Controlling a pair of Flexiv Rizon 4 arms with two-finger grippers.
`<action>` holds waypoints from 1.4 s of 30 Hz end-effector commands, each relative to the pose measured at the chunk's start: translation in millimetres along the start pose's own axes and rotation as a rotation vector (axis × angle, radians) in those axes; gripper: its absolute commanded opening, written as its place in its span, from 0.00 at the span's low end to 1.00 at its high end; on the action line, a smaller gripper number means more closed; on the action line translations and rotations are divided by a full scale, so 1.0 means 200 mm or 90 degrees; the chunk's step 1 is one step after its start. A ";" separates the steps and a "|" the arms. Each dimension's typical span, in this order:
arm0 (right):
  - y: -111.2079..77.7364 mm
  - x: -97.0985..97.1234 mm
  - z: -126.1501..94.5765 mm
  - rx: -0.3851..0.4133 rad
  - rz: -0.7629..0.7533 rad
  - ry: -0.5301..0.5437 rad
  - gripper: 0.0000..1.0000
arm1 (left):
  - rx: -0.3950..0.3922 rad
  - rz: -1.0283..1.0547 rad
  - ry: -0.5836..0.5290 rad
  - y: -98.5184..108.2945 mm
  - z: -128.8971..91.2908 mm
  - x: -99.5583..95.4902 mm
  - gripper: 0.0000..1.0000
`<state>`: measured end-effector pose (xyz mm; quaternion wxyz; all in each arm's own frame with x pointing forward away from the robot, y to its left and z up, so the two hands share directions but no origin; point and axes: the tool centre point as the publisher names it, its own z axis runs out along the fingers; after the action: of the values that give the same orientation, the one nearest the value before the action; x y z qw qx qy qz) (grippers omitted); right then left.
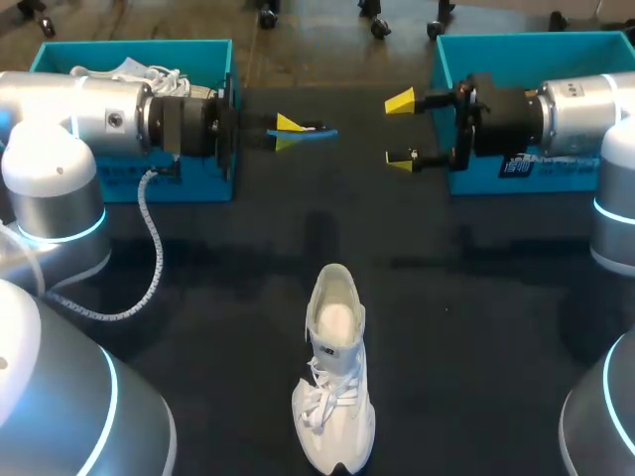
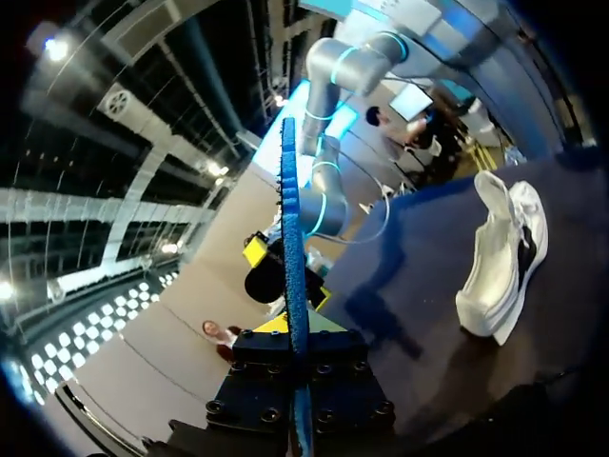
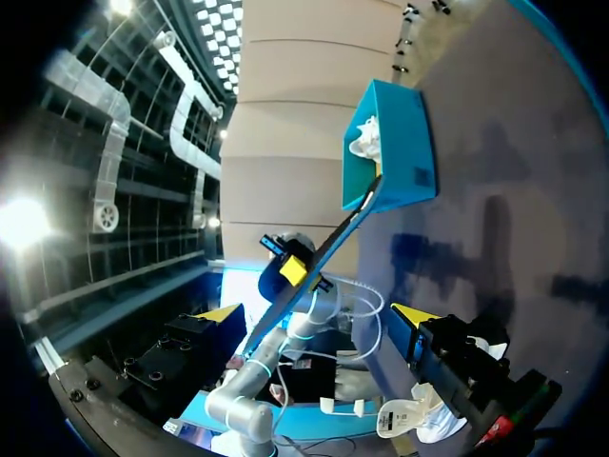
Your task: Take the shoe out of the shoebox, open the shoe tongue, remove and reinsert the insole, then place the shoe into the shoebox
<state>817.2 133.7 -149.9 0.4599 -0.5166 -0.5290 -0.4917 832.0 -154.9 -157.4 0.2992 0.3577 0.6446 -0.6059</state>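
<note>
The white shoe (image 1: 335,389) lies on the black table near its front edge, heel opening toward the boxes, tongue and laces toward me. Its blue insole (image 1: 312,131) is out of the shoe and held in the air, with my left gripper (image 1: 288,131) shut on one long edge. My right gripper (image 1: 401,131) stands open just beyond the insole's free long edge, facing it and not touching. In the left wrist view the insole (image 2: 292,248) shows edge-on between the fingers, the shoe (image 2: 500,257) off to one side. The right wrist view shows the insole (image 3: 328,249) ahead of my open gripper (image 3: 319,314).
A teal shoebox (image 1: 203,178) at the back left holds another white shoe (image 1: 129,69). A second teal shoebox (image 1: 476,59) stands at the back right, behind my right arm. Bare black table (image 1: 476,327) surrounds the shoe.
</note>
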 end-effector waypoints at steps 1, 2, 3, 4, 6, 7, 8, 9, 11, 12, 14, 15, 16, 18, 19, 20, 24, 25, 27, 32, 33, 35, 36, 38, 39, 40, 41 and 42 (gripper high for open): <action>0.00 0.00 0.01 0.000 0.000 -0.001 1.00 | -0.108 0.634 0.025 0.01 0.00 0.01 0.00; 0.00 0.00 0.01 0.000 0.000 -0.001 1.00 | -0.108 0.634 0.025 0.01 0.00 0.01 0.00; 0.00 0.00 0.01 0.000 0.000 -0.001 1.00 | -0.108 0.634 0.025 0.01 0.00 0.01 0.00; 0.00 0.00 0.01 0.000 0.000 -0.001 1.00 | -0.108 0.634 0.025 0.01 0.00 0.01 0.00; 0.00 0.00 0.01 0.000 0.000 -0.001 1.00 | -0.108 0.634 0.025 0.01 0.00 0.01 0.00; 0.00 0.00 0.01 0.000 0.000 -0.001 1.00 | -0.108 0.634 0.025 0.01 0.00 0.01 0.00; 0.00 0.00 0.01 0.000 0.000 -0.001 1.00 | -0.108 0.634 0.025 0.01 0.00 0.01 0.00; 0.00 0.00 0.01 0.000 0.000 -0.001 1.00 | -0.108 0.634 0.025 0.01 0.00 0.01 0.00; 0.00 0.00 0.01 0.000 0.000 -0.001 1.00 | -0.110 0.658 0.005 0.03 0.04 0.00 0.00; 0.00 0.00 0.01 0.000 0.000 -0.001 1.00 | -0.113 0.664 0.002 0.06 0.06 0.00 0.00; 0.00 0.00 0.01 0.000 0.000 -0.001 1.00 | -0.127 0.658 -0.002 0.11 0.09 -0.01 0.00; 0.00 0.00 0.01 0.000 0.000 -0.001 1.00 | -0.123 0.655 -0.003 0.13 0.10 -0.01 0.00; 0.00 0.00 0.02 -0.001 0.001 -0.003 1.00 | -0.134 0.656 -0.004 0.15 0.11 -0.02 0.00; -0.01 -0.01 0.04 0.001 0.001 -0.005 1.00 | -0.131 0.662 -0.001 0.16 0.12 -0.02 0.00; -0.02 -0.02 0.06 0.002 0.001 -0.007 1.00 | -0.130 0.664 -0.005 0.17 0.13 -0.02 0.00; -0.02 -0.02 0.07 0.003 0.002 -0.008 1.00 | -0.130 0.664 -0.006 0.17 0.13 -0.02 0.00; -0.06 -0.04 0.12 0.012 -0.004 -0.006 1.00 | -0.121 0.666 -0.012 0.16 0.16 -0.04 0.00; -0.07 -0.04 0.13 0.012 -0.005 -0.003 1.00 | -0.117 0.665 -0.014 0.16 0.16 -0.04 0.00; -0.09 -0.05 0.15 0.013 -0.016 0.005 1.00 | -0.113 0.663 -0.016 0.16 0.18 -0.04 0.00; -0.10 -0.06 0.21 0.018 -0.046 0.002 1.00 | -0.097 0.644 -0.020 0.16 0.20 -0.03 0.00; -0.10 -0.06 0.21 0.018 -0.048 -0.003 1.00 | -0.094 0.638 -0.021 0.16 0.20 -0.03 0.00; -0.10 -0.07 0.23 0.024 -0.064 0.002 1.00 | -0.084 0.613 -0.022 0.16 0.21 -0.02 0.00; -0.10 -0.08 0.24 0.024 -0.065 0.001 1.00 | -0.085 0.605 -0.020 0.16 0.22 -0.02 0.00; -0.10 -0.08 0.24 0.028 -0.071 0.002 1.00 | -0.078 0.593 -0.019 0.16 0.23 -0.01 0.00; -0.09 -0.09 0.25 0.027 -0.076 0.004 1.00 | -0.078 0.588 -0.019 0.15 0.23 -0.01 0.00; -0.09 -0.09 0.26 0.031 -0.084 0.005 1.00 | -0.078 0.588 -0.018 0.14 0.23 0.00 0.00; -0.09 -0.09 0.26 0.033 -0.085 0.006 1.00 | -0.078 0.588 -0.018 0.14 0.23 0.00 0.00; -0.09 -0.09 0.27 0.033 -0.091 0.004 1.00 | -0.084 0.579 -0.016 0.14 0.24 0.00 0.00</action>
<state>795.5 179.8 -169.9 0.4375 -0.4672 -0.5731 -0.5117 853.6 -199.5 -178.5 0.5671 0.5790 0.4487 -0.3768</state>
